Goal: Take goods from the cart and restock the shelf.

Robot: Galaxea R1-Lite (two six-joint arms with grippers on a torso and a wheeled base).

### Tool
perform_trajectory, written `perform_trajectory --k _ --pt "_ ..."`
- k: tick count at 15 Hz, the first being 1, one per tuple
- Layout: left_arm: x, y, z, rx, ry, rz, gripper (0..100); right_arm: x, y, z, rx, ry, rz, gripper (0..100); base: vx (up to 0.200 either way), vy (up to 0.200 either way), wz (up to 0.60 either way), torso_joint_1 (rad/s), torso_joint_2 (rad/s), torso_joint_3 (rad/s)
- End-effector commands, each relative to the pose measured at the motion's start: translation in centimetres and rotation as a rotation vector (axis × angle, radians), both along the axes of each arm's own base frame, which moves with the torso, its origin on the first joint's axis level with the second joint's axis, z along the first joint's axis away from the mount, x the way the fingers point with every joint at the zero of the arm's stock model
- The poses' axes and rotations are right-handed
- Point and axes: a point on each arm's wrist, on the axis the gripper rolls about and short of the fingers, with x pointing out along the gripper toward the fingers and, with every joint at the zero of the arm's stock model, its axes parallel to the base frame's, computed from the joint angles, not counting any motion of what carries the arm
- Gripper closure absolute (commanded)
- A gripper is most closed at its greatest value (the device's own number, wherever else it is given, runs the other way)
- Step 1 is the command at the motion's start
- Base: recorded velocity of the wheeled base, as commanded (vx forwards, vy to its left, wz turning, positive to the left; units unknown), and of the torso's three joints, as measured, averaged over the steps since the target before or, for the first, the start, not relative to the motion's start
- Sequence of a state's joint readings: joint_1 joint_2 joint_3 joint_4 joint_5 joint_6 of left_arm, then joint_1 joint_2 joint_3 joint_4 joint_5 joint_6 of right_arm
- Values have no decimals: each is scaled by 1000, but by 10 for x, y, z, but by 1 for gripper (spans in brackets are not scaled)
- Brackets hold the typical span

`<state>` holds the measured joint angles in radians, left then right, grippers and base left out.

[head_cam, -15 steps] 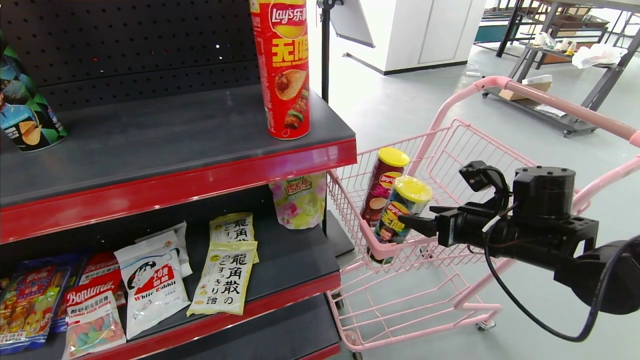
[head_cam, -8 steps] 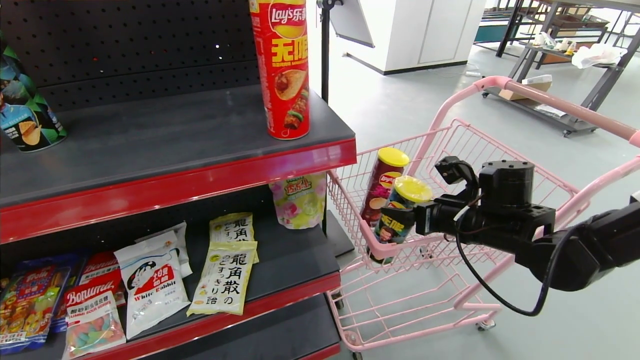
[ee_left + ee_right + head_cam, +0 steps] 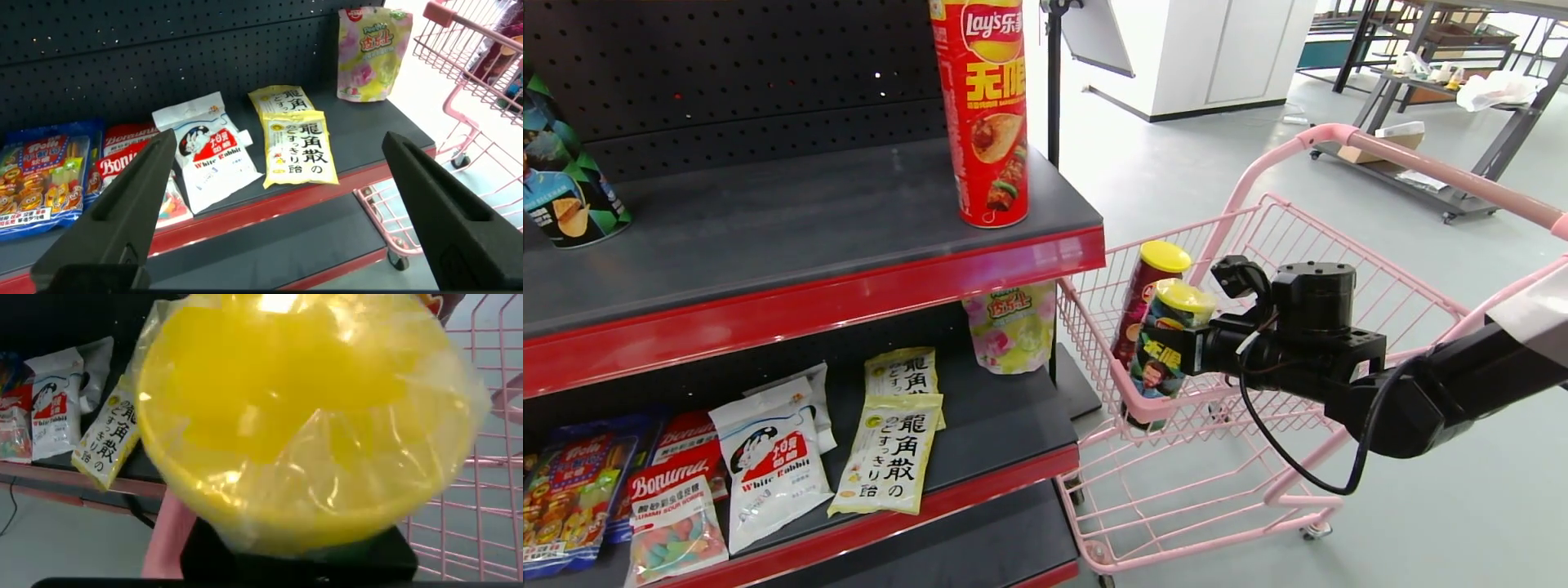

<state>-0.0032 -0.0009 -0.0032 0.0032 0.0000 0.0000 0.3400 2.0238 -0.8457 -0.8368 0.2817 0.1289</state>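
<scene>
Pink wire cart (image 3: 1421,169) stands just beside the shelf (image 3: 809,286); in the cart's corner nearest the shelf is the dark chip can (image 3: 1158,366) with a yellow lid. The can's long axis is nearly upright, lid up, and the top leans a little away from the shelf. A maroon can (image 3: 1147,294) stands in the same corner, just behind it and touching or nearly so.

The head view gives the chip can's side and label, with the right claw (image 3: 1188,353) reaching in over the cart and clenched on the can at mid-height; one dark finger lies across its label. The right wrist view gives the lid (image 3: 302,416) end-on instead, with crinkled clear film over it.

The left wrist view takes in the shelf's lower tier, beside the cart, where candy bags (image 3: 208,151) lie flat; the left claw (image 3: 278,143) hangs before them, released, fingers wide apart. A tall red can (image 3: 988,114) stands on the upper tier, at the end nearest the cart.
</scene>
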Motion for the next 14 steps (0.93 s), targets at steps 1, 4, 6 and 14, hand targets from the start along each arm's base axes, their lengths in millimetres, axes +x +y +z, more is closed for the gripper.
perform_trajectory --k 1,4,6,14 --pt "0 0 0 0 1 0 0 -3 0 -1 -2 10 5 100 0 0 0 0 0 0" --pt "0 0 0 0 1 0 0 -22 -8 20 8 -31 1 100 0 0 0 0 0 0" --pt "0 0 0 0 1 0 0 -31 -16 56 41 -135 -11 100 0 0 0 0 0 0" --pt "0 0 0 -2 2 0 0 -73 -50 175 48 -364 -69 100 0 0 0 0 0 0"
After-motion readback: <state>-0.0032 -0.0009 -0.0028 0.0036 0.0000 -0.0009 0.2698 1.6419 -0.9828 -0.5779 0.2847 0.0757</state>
